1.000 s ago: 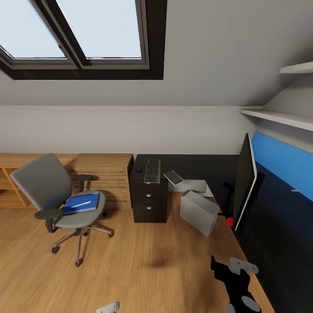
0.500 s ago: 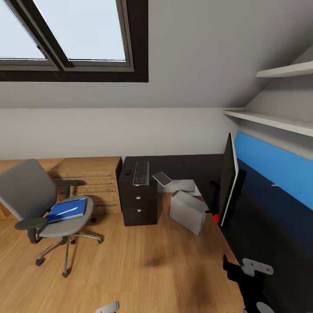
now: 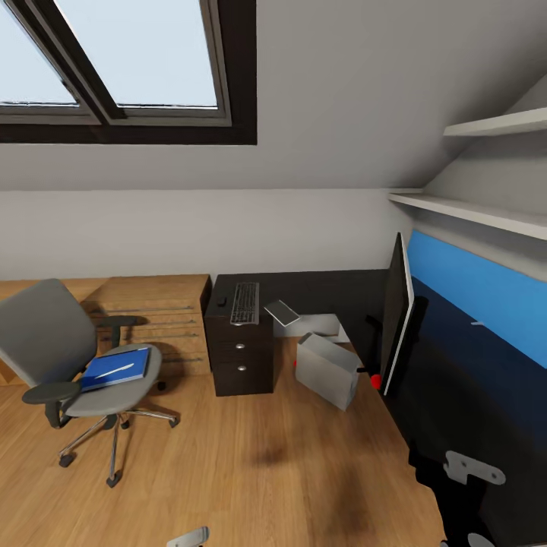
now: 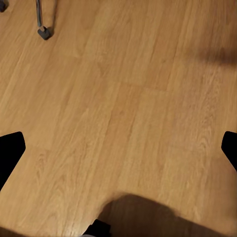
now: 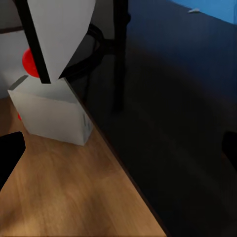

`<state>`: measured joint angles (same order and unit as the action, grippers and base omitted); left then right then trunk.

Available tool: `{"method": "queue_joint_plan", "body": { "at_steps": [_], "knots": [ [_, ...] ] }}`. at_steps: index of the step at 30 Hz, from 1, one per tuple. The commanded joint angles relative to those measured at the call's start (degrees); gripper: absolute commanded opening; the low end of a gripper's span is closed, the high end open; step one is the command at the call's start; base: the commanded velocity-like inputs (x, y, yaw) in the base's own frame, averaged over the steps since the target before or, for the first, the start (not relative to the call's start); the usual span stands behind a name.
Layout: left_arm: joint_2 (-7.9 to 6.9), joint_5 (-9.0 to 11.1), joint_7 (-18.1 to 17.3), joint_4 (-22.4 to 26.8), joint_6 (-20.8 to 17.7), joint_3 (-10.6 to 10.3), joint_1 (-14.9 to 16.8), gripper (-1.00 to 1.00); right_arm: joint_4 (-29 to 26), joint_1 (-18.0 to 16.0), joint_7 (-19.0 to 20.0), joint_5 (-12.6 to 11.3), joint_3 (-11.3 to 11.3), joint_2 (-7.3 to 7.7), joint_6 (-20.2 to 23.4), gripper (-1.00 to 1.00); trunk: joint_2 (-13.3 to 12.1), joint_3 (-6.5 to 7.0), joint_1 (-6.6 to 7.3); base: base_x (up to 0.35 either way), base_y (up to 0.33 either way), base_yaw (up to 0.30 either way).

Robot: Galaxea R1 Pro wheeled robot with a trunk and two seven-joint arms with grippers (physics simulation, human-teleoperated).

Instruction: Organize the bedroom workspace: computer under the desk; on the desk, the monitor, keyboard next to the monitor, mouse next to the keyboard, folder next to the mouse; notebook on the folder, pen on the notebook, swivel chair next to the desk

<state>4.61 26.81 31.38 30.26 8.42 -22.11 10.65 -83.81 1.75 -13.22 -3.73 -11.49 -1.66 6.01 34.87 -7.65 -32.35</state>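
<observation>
Monitor (image 3: 396, 313), keyboard (image 3: 245, 302), mouse (image 3: 222, 301) on counter (image 3: 319, 292) — done. Folder (image 3: 114, 368) with pen (image 3: 115, 370) on chair (image 3: 72, 357) — left. Notebook (image 3: 282, 312) at counter edge. Both fingers spread, empty.

Skylight window (image 3: 114, 61), wall shelves (image 3: 486, 213), wooden chest (image 3: 156, 311)
</observation>
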Motion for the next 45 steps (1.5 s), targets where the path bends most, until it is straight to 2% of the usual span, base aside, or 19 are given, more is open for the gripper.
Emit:
{"method": "queue_joint_plan", "body": {
  "at_steps": [1, 16, 20, 22, 25, 26, 28, 31, 33, 34, 39, 41, 45],
  "knots": [
    [-0.04, 0.61, 0.34, -0.02, 0.37, -0.43, 0.07, 1.0, -0.13, 0.0, -0.14, -0.39, -0.05, -0.04, 0.14, 1.0, 0.08, -0.09, -0.02, 0.0, 0.0, 0.0],
    [0.02, 0.54, 0.34, -0.02, 0.45, -0.32, 0.07, 1.0, 0.14, 0.01, -0.04, -0.4, -0.13, -0.15, -0.47, 1.0, 0.08, -0.09, -0.02, 0.0, 0.0, 0.0],
    [-0.03, 0.52, 0.33, -0.03, 0.46, -0.3, 0.07, 1.0, 0.32, 0.01, -0.27, -0.24, -0.27, -0.13, -3.06, 1.0, 0.08, -0.09, -0.02, 0.0, 0.0, 0.0],
    [-0.02, 0.54, 0.34, -0.05, 0.46, -0.3, 0.07, 1.0, 0.68, 0.01, -0.35, -0.2, -0.6, -0.07, -4.13, 1.0, 0.08, -0.09, -0.02, 0.0, 0.0, 0.0],
    [-0.03, 0.58, 0.34, -0.03, 0.46, -0.3, 0.07, 1.0, 2.37, 0.01, -0.43, -0.2, -2.36, 0.13, -5.4, 1.0, 0.08, -0.09, -0.02, 0.0, 0.0, 0.0],
    [-0.04, 0.59, 0.34, -0.03, 0.46, -0.3, 0.07, 1.0, 3.33, -0.1, -0.48, -0.17, -3.64, 0.54, -5.78, 1.0, 0.08, -0.09, -0.02, 0.0, 0.0, 0.0],
    [-0.04, 0.6, 0.34, -0.03, 0.46, -0.3, 0.07, 1.0, 3.75, -0.29, -0.56, -0.17, -4.14, 1.03, -5.88, 1.0, 0.08, -0.09, -0.02, 0.0, 0.0, 0.0],
    [-0.04, 0.59, 0.34, -0.02, 0.46, -0.3, 0.07, 1.0, 4.72, -1.41, -0.95, -0.22, -4.71, 2.56, -5.67, 1.0, 0.08, -0.09, -0.02, 0.0, 0.0, 0.0],
    [-0.04, 0.58, 0.34, -0.02, 0.46, -0.3, 0.07, 1.0, 5.8, -2.79, -1.23, -0.27, -4.86, 3.45, -5.27, 1.0, 0.08, -0.09, -0.02, 0.0, 0.0, 0.0],
    [-0.04, 0.55, 0.34, -0.02, 0.46, -0.3, 0.07, 1.0, 8.0, -5.77, -1.6, -0.33, -4.99, 4.7, -4.38, 1.0, 0.08, -0.09, -0.02, 0.0, 0.0, 0.0],
    [-0.02, 0.53, 0.34, -0.02, 0.46, -0.3, 0.07, 1.0, 14.1, -12.24, -1.81, -0.38, -5.61, 7.15, -2.83, 1.0, 0.08, -0.09, -0.02, 0.0, 0.0, 0.0],
    [0.02, 0.52, 0.34, -0.02, 0.46, -0.3, 0.07, 1.0, 20.92, -17.71, -1.72, -0.64, -6.62, 9.7, -2.27, 1.0, 0.08, -0.09, -0.02, 0.0, 0.0, 0.0],
    [0.04, 0.52, 0.34, -0.02, 0.46, -0.33, 0.07, 1.0, 28.83, -24.18, -1.5, -1.35, -7.21, 11.75, -2.01, 1.0, 0.08, -0.09, -0.02, 0.0, 0.0, 0.0]
  ]
}}
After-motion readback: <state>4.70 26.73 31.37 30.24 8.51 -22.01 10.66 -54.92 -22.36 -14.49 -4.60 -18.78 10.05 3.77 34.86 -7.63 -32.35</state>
